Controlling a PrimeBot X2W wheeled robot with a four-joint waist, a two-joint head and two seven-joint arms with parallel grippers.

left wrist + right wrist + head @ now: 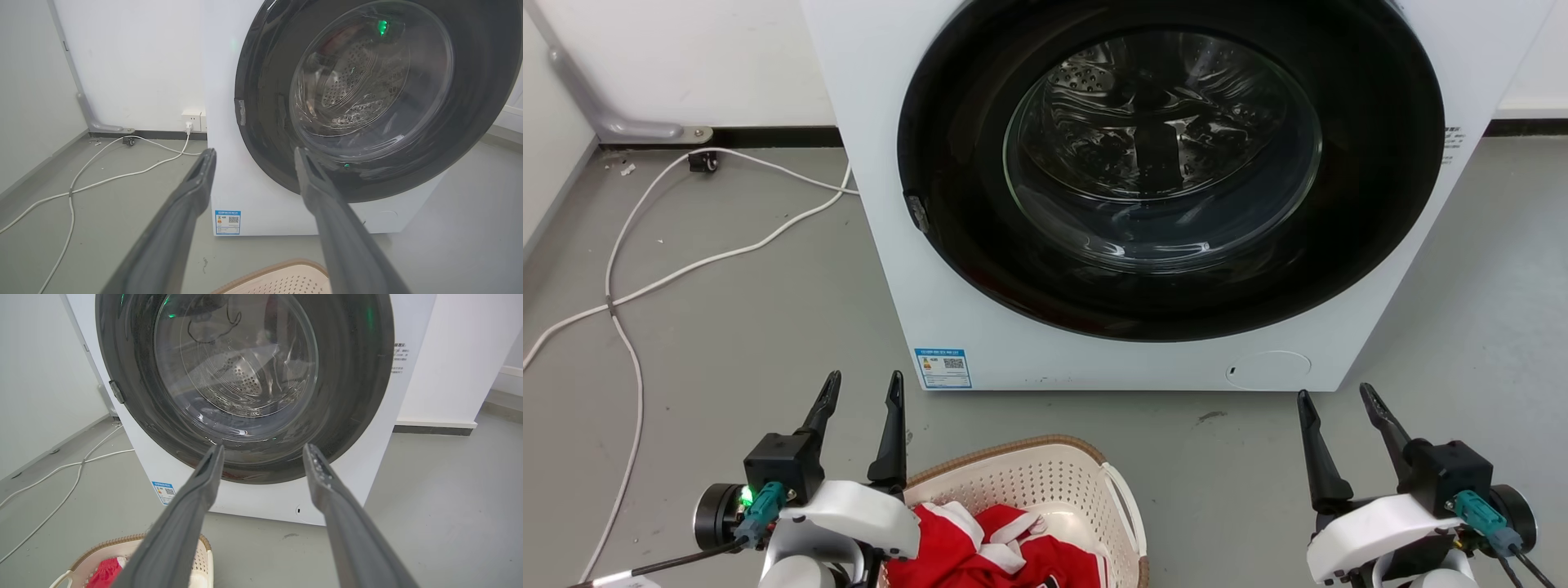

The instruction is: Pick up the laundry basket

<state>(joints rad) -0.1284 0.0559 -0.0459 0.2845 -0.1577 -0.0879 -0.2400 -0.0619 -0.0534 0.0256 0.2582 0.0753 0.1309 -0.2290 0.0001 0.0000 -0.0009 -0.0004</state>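
Note:
The laundry basket (1045, 482), cream perforated plastic with a brown woven rim and a white side handle, stands on the floor at the bottom middle of the head view, holding red and white cloth (996, 551). Its rim also shows at the bottom of the left wrist view (278, 277) and at the lower left of the right wrist view (98, 547). My left gripper (864, 388) is open, just left of the basket's far corner, fingers pointing at the washing machine. My right gripper (1338, 396) is open too, well to the basket's right, holding nothing.
A white front-loading washing machine (980, 343) with a shut dark round door (1168, 163) stands right behind the basket. White cables (637, 286) trail over the grey floor at the left, running to a wall socket (191, 119). Bare floor lies to the machine's right.

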